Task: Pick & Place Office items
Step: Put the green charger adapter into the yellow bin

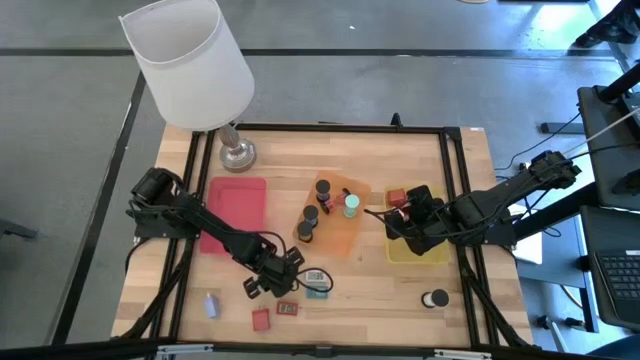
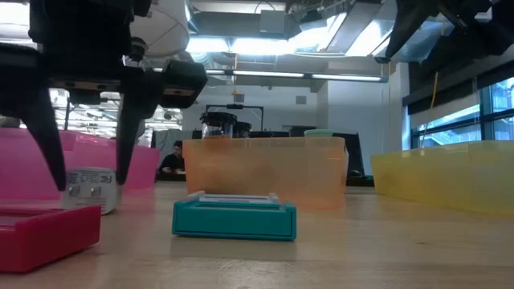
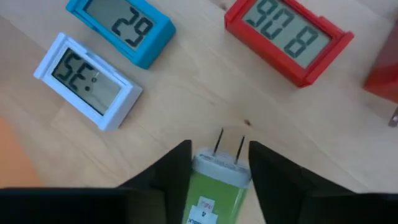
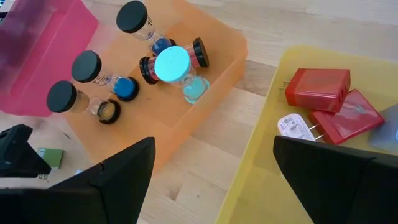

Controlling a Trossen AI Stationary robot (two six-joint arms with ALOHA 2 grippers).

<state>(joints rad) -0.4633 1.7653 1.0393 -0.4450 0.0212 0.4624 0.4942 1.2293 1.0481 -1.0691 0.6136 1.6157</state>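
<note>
Red clock [image 2: 44, 233] fills the low view's near corner, teal clock [image 2: 234, 218] beside it, both in front of the orange tray [image 2: 265, 168]; off that tray's pink-tray side the left gripper [image 2: 88, 181] stands upright with a finger down each flank of a charger [image 2: 90, 189] resting on the wood

From above, that claw sits just off the orange tray's near edge among the loose items, which suggests a pick under way, while the right gripper [image 1: 400, 222] waits over the yellow tray [image 1: 440, 255] flanking the orange one, perhaps ready for the next item

Left wrist view: both fingers close in on the charger's green sides, prongs pointing ahead, a squeeze across the narrow body likely chosen for a firm lift; a white clock [image 3: 87, 81] lies just beyond

Right wrist view: fingers spread wide, holding nothing; bottles [image 4: 86, 67] lie sorted in the orange tray, red blocks [image 4: 317, 90] in the yellow one
</note>
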